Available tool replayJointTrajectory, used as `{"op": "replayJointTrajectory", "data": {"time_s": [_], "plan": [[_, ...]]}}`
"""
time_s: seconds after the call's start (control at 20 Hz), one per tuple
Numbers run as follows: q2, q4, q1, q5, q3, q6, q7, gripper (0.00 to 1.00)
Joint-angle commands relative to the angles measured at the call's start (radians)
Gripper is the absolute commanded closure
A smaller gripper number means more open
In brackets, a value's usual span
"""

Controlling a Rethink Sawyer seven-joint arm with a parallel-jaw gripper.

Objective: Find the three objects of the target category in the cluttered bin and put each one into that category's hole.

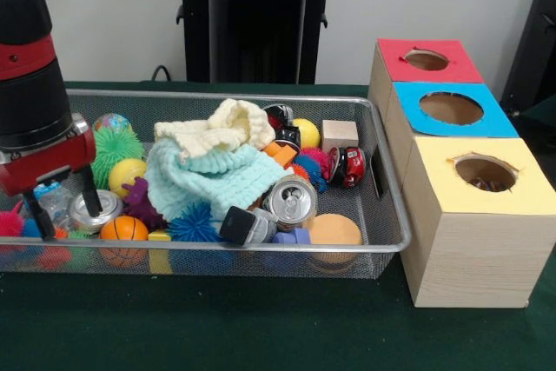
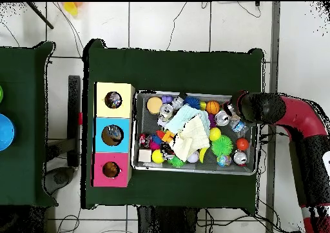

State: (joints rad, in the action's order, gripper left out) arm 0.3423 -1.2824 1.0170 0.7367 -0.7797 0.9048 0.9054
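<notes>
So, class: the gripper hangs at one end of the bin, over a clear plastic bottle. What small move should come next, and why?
Probably straight down a little. The gripper is open, its fingers astride the clear plastic bottle beside the silver can, but not yet low enough to close around it.

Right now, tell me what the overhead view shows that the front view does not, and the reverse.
Only the overhead view shows objects inside all three holes of the sorting box and a second green table. Only the front view shows the gripper with its fingers open above a clear plastic bottle. Both show the wire bin, the pale cloths and the crushed can.
</notes>
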Motion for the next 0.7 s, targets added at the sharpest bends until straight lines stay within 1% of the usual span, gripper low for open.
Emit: {"op": "replayJointTrajectory", "data": {"time_s": [0.05, 0.3, 0.45, 0.7], "plan": [[0.042, 0.053, 0.037, 0.019, 0.014, 0.121, -0.336, 0.00], [0.029, 0.065, 0.052, 0.015, 0.010, 0.131, -0.357, 0.00], [0.018, 0.087, 0.037, 0.019, 0.012, 0.144, -0.354, 0.00], [0.019, 0.043, 0.058, 0.022, 0.015, 0.112, -0.341, 0.00]]}}
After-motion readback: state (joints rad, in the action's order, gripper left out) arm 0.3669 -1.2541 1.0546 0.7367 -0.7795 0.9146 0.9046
